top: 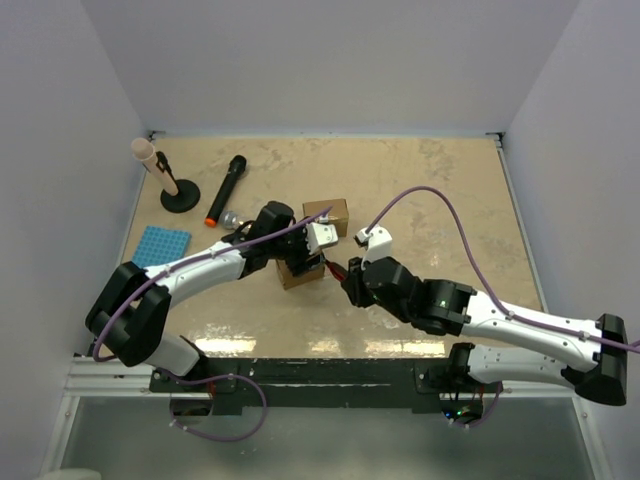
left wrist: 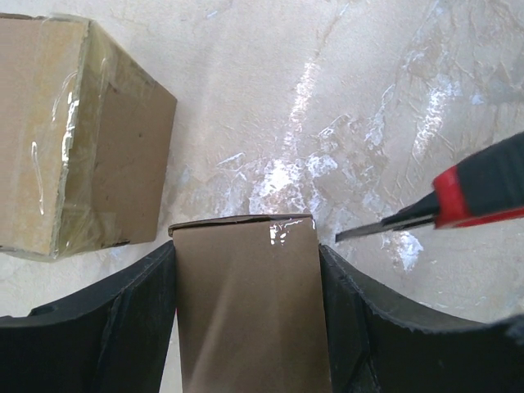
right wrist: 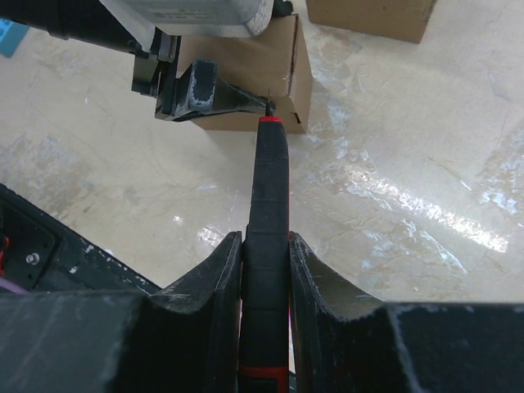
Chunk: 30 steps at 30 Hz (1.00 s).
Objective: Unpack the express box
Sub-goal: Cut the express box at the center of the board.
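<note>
Lab test cell: white walls [top: 330,60] boxing in tabletop [top: 440,200]

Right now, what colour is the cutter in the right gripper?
Black cutter with red trim, clearest in the right wrist view.

free: table [top: 460,200] right half | obstacle: taped box [left wrist: 74,131] beside left fingers [left wrist: 98,327], seemingly close

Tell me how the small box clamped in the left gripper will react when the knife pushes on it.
The small box probably won't shift: the left gripper clamps both sides. Its cardboard walls look thin, so they may dent under the knife in the right gripper. It sits on a glossy table, so it would likely slide if released.
</note>
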Tool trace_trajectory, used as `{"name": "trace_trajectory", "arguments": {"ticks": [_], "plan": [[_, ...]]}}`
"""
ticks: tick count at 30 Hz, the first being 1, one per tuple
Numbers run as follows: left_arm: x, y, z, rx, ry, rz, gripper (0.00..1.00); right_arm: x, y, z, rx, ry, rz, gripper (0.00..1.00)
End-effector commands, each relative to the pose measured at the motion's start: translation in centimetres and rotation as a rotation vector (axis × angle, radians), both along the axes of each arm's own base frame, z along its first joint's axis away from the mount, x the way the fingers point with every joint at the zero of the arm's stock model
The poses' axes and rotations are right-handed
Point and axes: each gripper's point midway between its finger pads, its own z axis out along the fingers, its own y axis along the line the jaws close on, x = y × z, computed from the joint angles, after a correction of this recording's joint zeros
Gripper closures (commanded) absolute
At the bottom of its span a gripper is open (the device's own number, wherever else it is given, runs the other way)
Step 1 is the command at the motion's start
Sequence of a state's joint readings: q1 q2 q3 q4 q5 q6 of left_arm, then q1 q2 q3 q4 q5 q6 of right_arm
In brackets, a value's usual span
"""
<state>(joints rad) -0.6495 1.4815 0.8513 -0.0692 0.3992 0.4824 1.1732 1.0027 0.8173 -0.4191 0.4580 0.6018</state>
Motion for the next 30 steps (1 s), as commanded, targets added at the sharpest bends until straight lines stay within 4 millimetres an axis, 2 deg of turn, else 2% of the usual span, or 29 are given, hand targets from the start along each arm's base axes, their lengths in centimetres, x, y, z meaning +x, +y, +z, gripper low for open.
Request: {"name": "trace_trajectory", "arguments": {"ticks": [1,5,6,7,8,9,10,13,15,18,23,24,26,27,28,29,30], "plan": [[1.3,0.3,2.8,-0.009,-0.057,0.058,0.69,1.4,-0.6,6.1,0.087,-0.104,-0.072,1.0],[1.1,1.1,5.1,-0.042,-0.103,0.096,0.44,2.0,-0.8,8.1,0.079,-0.146,-0.081,1.0],[1.0,1.3,6.6,-0.074,-0.128,0.114,0.4,2.1,-0.8,8.3,0.075,-0.152,-0.088,1.0],[0.8,1.3,7.2,-0.092,-0.138,0.117,0.33,2.2,-0.7,8.9,0.084,-0.161,-0.087,1.0],[0.7,1.5,7.9,-0.112,-0.154,0.124,0.29,2.4,-0.9,9.2,0.079,-0.174,-0.1,1.0],[0.4,1.6,9.6,-0.155,-0.178,0.133,0.28,2.6,-1.0,9.6,0.08,-0.184,-0.108,1.0],[0.2,1.6,10.5,-0.178,-0.19,0.137,0.26,2.8,-1.1,10.5,0.091,-0.198,-0.118,1.0],[-0.7,1.8,13.9,-0.281,-0.232,0.142,0.24,3.6,-1.2,11.7,0.076,-0.23,-0.146,1.0],[-1.8,1.5,16.1,-0.37,-0.256,0.119,0.23,4.0,-1.0,11.5,0.041,-0.235,-0.147,1.0],[-2.9,1.3,16.6,-0.408,-0.249,0.082,0.22,4.3,-0.5,12.1,0.04,-0.24,-0.143,1.0],[-2.6,2.2,14.1,-0.321,-0.197,0.133,0.22,4.2,0.0,12.1,0.038,-0.23,-0.128,1.0],[-2.5,2.4,14.4,-0.328,-0.208,0.144,0.22,4.1,0.1,12.4,0.047,-0.232,-0.115,1.0],[-2.8,2.4,15.8,-0.38,-0.256,0.133,0.2,3.4,0.8,13.5,0.072,-0.246,-0.034,1.0],[-3.6,2.4,17.4,-0.425,-0.283,0.101,0.19,3.0,1.1,13.6,0.06,-0.243,0.01,1.0],[-4.0,2.4,18.2,-0.45,-0.296,0.093,0.12,2.8,1.7,14.0,0.047,-0.241,0.048,1.0],[-4.2,2.6,19.7,-0.483,-0.312,0.097,0.04,2.3,2.1,13.7,0.014,-0.231,0.103,1.0],[-5.1,2.5,21.3,-0.52,-0.323,0.07,0.0,1.7,2.0,12.9,-0.035,-0.209,0.149,1.0]]}}
